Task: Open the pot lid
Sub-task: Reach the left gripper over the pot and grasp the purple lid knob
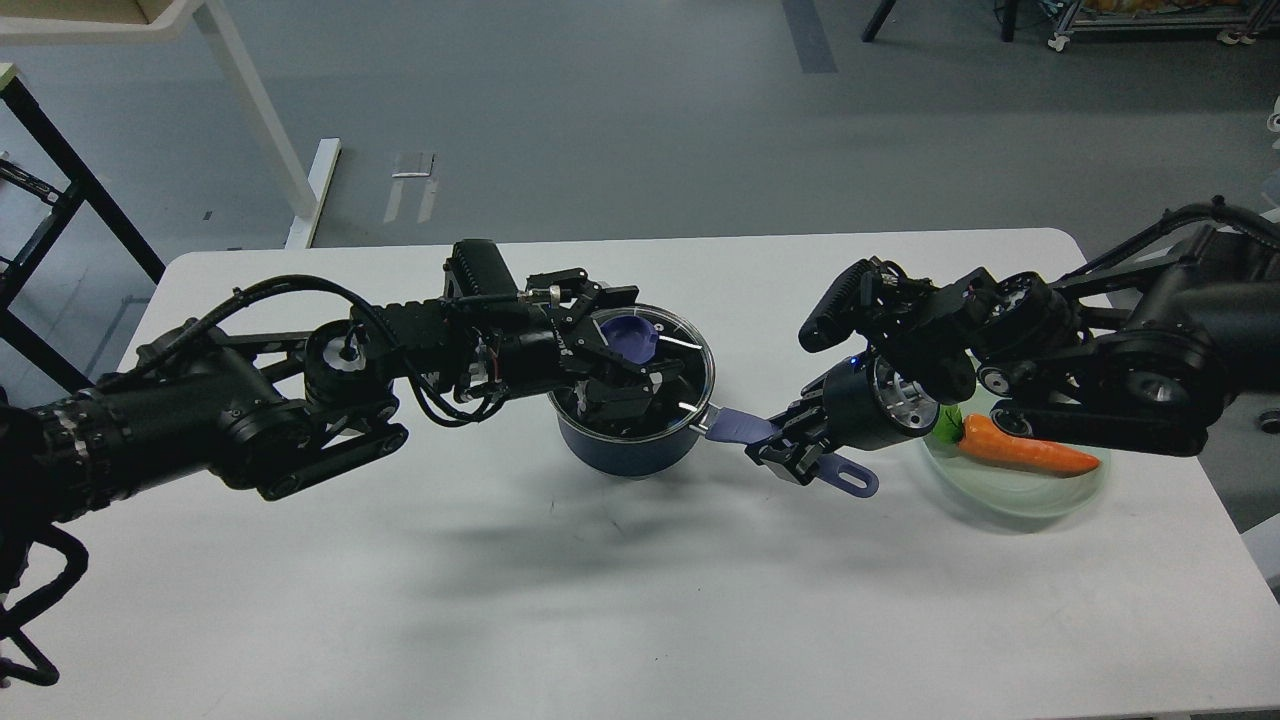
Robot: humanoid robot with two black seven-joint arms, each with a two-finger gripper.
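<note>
The navy-blue pot stands at the table's middle, its lavender handle pointing right. The clear glass lid sits flat on the pot's mouth, its edge resting on the rim. My left gripper reaches in from the left and is wide open at the lid's purple-blue knob. My right gripper is shut on the middle of the handle, whose holed end sticks out past it.
A pale green oval plate holds a carrot at the right, under my right arm. The white table has free surface in front. A white desk leg and a black frame stand on the floor beyond the far left edge.
</note>
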